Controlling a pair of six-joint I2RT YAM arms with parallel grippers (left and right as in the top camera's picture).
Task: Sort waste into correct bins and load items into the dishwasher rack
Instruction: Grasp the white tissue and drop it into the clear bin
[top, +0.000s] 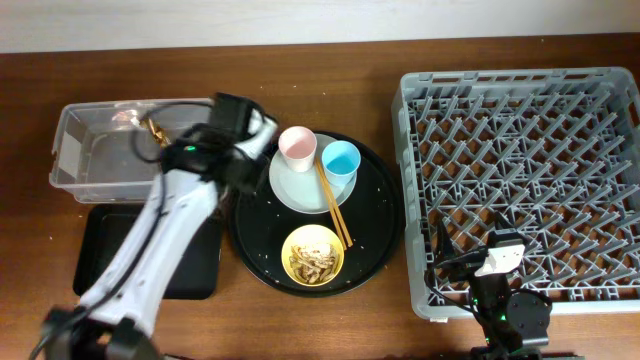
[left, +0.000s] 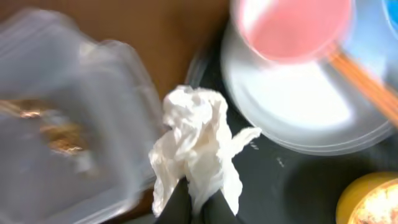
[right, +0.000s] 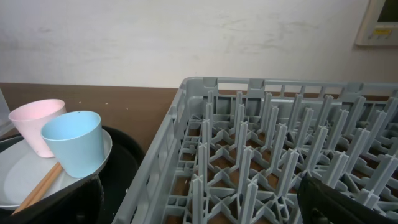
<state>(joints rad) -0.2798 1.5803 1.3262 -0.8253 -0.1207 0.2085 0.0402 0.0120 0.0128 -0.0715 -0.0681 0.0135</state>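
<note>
My left gripper (left: 196, 202) is shut on the crumpled white paper ball (left: 196, 143), at the round tray's left edge beside the clear box (left: 74, 124). From overhead it (top: 245, 150) sits between the clear box (top: 62, 150) and the grey plate (top: 295, 190). A gold-foil wrapper (top: 152, 128) lies in the clear box. The pink cup (top: 297, 147), the light-blue cup (top: 340, 160) and the chopsticks (top: 335, 208) rest on the plate. The yellow bowl (top: 313, 254) holds brownish scraps. My right gripper (right: 199, 208) is open and empty over the dishwasher rack's (top: 520, 150) front left corner.
The shallow black tray (top: 100, 250) lies in front of the clear box, partly under my left arm. The large round black tray (top: 380, 230) carries the plate and bowl, close to the rack's left wall. The rack's upright pegs (right: 261, 137) stand in the right part of the right wrist view.
</note>
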